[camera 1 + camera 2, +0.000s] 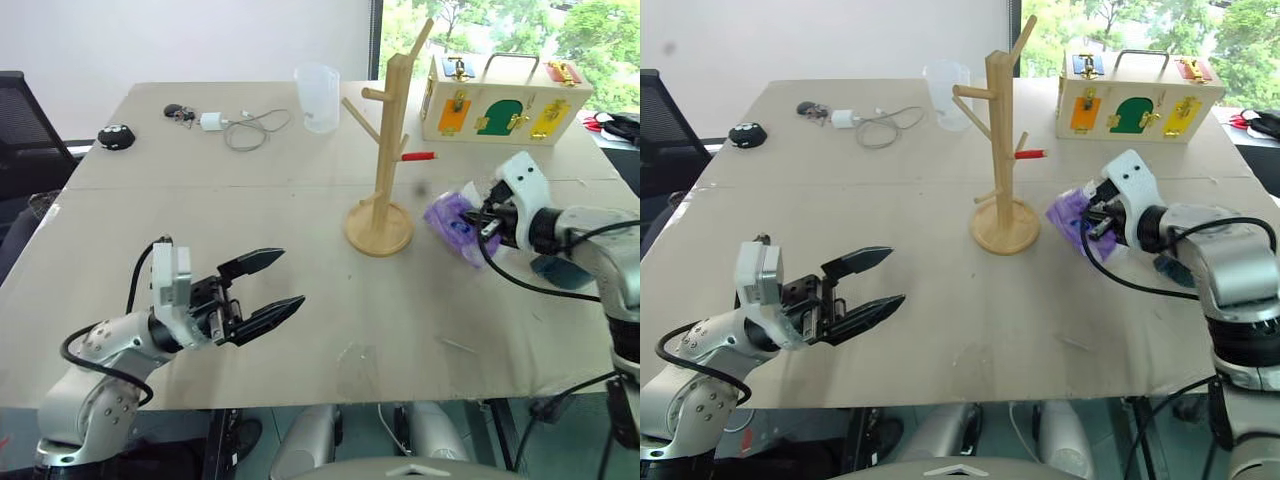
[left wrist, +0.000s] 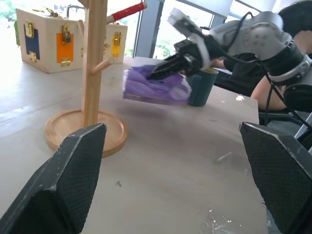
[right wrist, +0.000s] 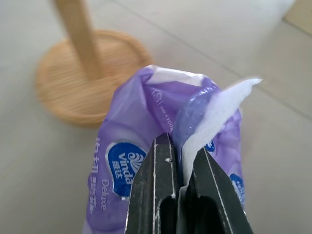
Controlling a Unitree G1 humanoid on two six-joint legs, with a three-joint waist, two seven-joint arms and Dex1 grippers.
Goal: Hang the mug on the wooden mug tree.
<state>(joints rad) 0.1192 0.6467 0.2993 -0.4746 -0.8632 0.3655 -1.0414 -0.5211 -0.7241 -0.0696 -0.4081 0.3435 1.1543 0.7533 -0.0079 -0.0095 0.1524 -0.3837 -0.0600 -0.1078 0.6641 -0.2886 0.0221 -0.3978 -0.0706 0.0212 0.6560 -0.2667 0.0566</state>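
Observation:
The wooden mug tree [image 1: 386, 150] stands upright on its round base near the table's middle, with a red-tipped peg [image 1: 418, 156] pointing right. Just right of it my right gripper [image 1: 487, 215] is shut on a purple tissue pack [image 1: 455, 220], pinching its white tissue flap and holding it off the table. The right wrist view has the pack [image 3: 146, 126] in front of the tree's base [image 3: 87, 78]. The teal mug [image 2: 202, 87] stands on the table to the right of the pack, mostly hidden under my right arm [image 1: 560, 270]. My left gripper [image 1: 265, 290] hovers open and empty at the front left.
At the back stand a clear measuring cup [image 1: 317, 97] and a wooden latch box [image 1: 500, 100] with coloured doors. A charger with its cable [image 1: 245, 125], keys [image 1: 180, 112] and a black object [image 1: 116, 136] lie at the back left.

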